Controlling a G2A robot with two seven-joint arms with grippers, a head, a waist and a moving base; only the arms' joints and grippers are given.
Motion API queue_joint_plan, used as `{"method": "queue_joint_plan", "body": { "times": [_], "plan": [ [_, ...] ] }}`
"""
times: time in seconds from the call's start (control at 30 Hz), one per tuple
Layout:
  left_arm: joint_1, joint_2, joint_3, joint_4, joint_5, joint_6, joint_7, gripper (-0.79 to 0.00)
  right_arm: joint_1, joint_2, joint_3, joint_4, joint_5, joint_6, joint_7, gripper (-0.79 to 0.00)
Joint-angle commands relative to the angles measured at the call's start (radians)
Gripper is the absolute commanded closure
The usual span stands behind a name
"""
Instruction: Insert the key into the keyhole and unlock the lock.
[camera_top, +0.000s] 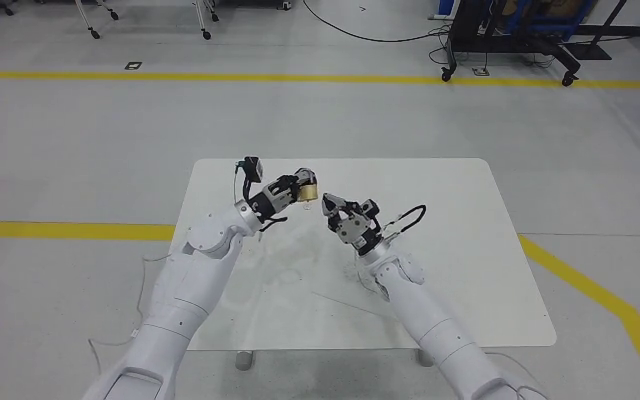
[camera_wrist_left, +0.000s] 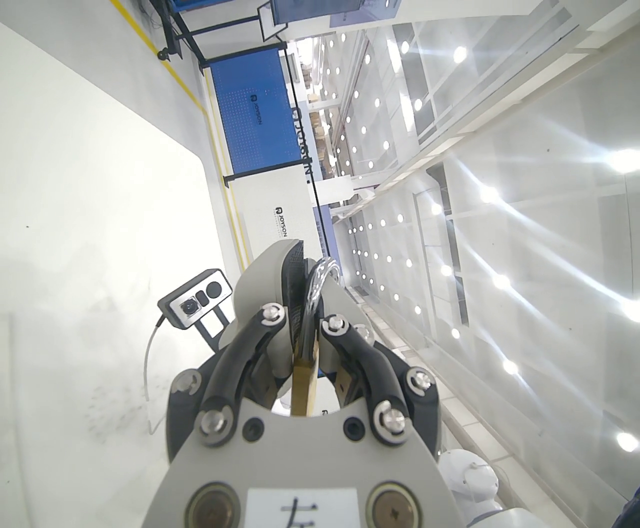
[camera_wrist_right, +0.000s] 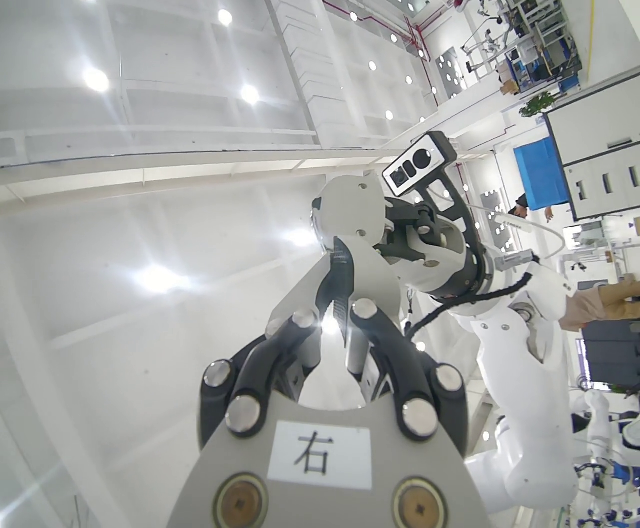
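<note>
My left claw (camera_top: 303, 186) is clamped tight on the small brass padlock with a silver shackle (camera_wrist_left: 304, 381), holding it in the air above the white rectangular bench (camera_top: 450, 260); the shackle's curved end pokes out past my fingertips (camera_wrist_left: 272, 272); my right claw (camera_top: 334, 208) hangs just beside the left one over the bench's middle, pointed at the padlock and apart from it; its fingers (camera_wrist_right: 372, 285) meet at the tips; I cannot tell whether they pinch anything.
</note>
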Motion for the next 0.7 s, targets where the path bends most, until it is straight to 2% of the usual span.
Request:
{"method": "queue_joint_plan", "body": {
  "times": [0.0,0.03,0.13,0.2,0.23,0.27,0.3,0.5,0.57,0.63,0.67],
  "plan": [
    [0.001,0.000,-0.005,0.002,-0.007,0.017,0.013,0.000,-0.005,0.004,0.015,-0.011,-0.029,-0.037,-0.003,-0.126],
    [0.001,0.000,-0.006,0.003,-0.013,0.027,0.012,0.000,-0.008,0.007,0.028,-0.018,-0.049,-0.064,-0.006,-0.185],
    [-0.006,0.000,-0.004,0.010,-0.009,0.068,0.007,0.000,-0.017,0.023,0.070,-0.048,-0.152,-0.150,-0.026,-0.271],
    [-0.011,0.000,0.002,0.010,0.003,0.078,-0.005,0.000,-0.026,0.037,0.112,-0.088,-0.225,-0.204,-0.040,-0.382],
    [-0.014,0.001,0.004,0.010,0.018,0.078,-0.009,0.000,-0.034,0.045,0.137,-0.112,-0.264,-0.229,-0.047,-0.508],
    [-0.018,0.002,0.008,0.010,0.037,0.076,-0.013,0.000,-0.042,0.054,0.163,-0.136,-0.322,-0.256,-0.058,-0.683],
    [-0.024,0.003,0.013,0.010,0.063,0.076,-0.020,0.000,-0.050,0.064,0.190,-0.162,-0.393,-0.280,-0.071,-0.785],
    [-0.080,0.008,0.062,0.029,0.210,0.141,-0.109,0.000,-0.137,0.115,0.364,-0.379,-0.716,-0.314,-0.162,-0.785],
    [-0.097,0.005,0.093,0.043,0.239,0.175,-0.149,0.000,-0.154,0.120,0.389,-0.417,-0.746,-0.312,-0.186,-0.785],
    [-0.130,0.002,0.148,0.061,0.344,0.200,-0.191,0.000,-0.154,0.120,0.389,-0.417,-0.746,-0.312,-0.186,-0.785],
    [-0.138,-0.003,0.164,0.077,0.332,0.208,-0.217,0.000,-0.154,0.120,0.389,-0.417,-0.746,-0.312,-0.186,-0.785]
  ]
}}
